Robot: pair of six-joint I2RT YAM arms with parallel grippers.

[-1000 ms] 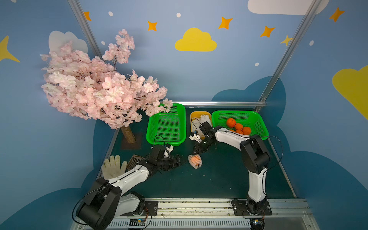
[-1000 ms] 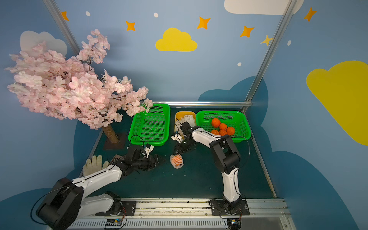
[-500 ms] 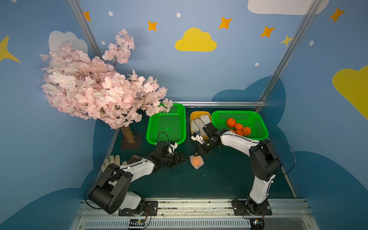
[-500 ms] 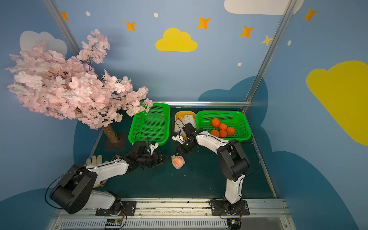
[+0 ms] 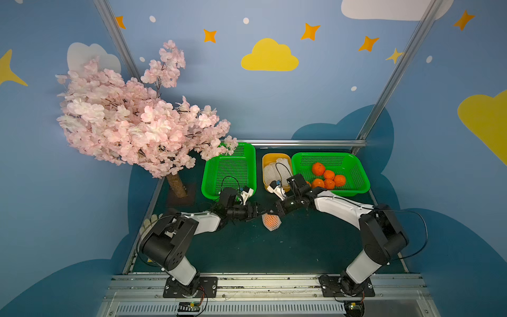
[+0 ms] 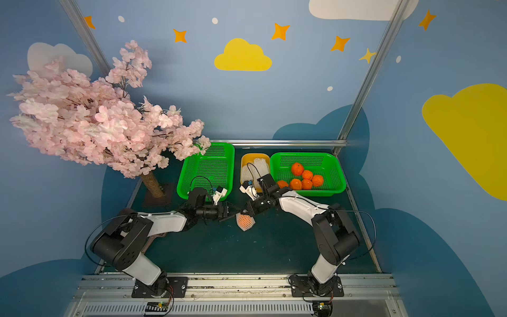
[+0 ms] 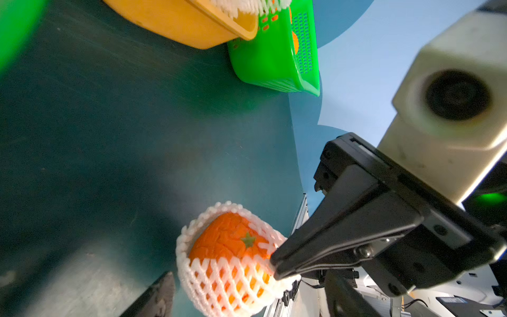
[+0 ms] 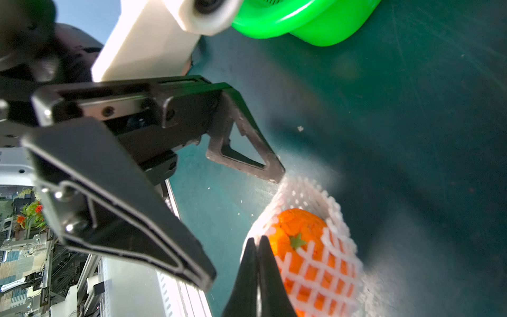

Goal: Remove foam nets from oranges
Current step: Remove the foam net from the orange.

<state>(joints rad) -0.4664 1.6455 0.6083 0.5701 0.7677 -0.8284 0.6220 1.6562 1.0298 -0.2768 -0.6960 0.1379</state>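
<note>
Tabletop (image 5: 247, 247): right gripper (image 8: 257, 243) seemingly pinches foam net (image 8: 301, 189).

A staged robot-lab booth: behind the dark green table (image 5: 247, 252) rise blue walls (image 5: 315, 109) painted with yellow clouds (image 5: 270, 57), aluminium posts (image 5: 392, 82) at its far corners, a fake blossom tree (image 5: 131, 123) at its left, two robot arms (image 5: 203, 221) bolted along its near edge

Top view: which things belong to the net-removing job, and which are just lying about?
Job: foam net, pinched by right tool; orange inside; open left tool; bare oranges; their green basket; yellow tub of nets.
Lying about: blossom tree; glove.
</note>
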